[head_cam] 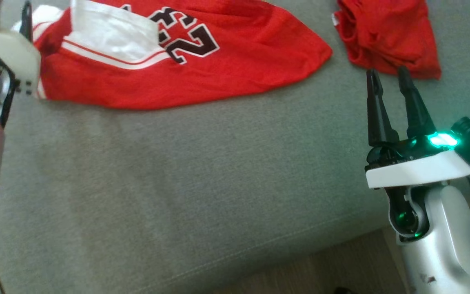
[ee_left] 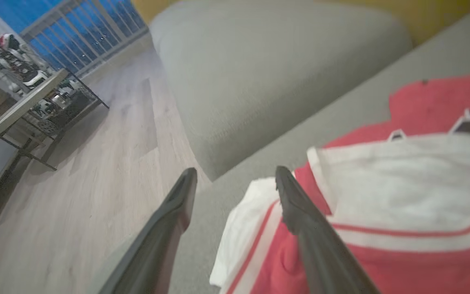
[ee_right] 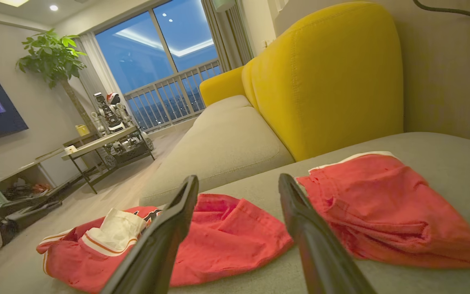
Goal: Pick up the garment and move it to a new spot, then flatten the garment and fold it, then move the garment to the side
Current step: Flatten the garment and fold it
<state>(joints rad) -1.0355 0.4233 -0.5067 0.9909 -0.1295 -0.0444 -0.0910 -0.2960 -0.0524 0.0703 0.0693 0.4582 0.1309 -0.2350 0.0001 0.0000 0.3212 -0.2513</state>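
Note:
The garment [head_cam: 202, 65] is a red jersey with white trim and a dark number, lying spread and partly folded over at the far left of the grey sofa seat [head_cam: 169, 183]. My left gripper [ee_left: 235, 179] is open at the jersey's left edge; its right finger [ee_left: 300, 212] is over the red-and-white sleeve [ee_left: 243, 228], and nothing is held. In the head view one dark finger [head_cam: 26, 20] of it shows at the top left. My right gripper [head_cam: 390, 79] is open and empty at the right, apart from the jersey [ee_right: 227, 237].
A second red garment [head_cam: 386, 36] lies crumpled at the far right, just beyond my right fingertips. The seat's front edge meets wooden floor [head_cam: 341, 261]. A yellow backrest [ee_right: 333, 73] and another grey cushion [ee_left: 267, 77] stand behind. A cluttered table [ee_right: 104, 143] stands on the floor.

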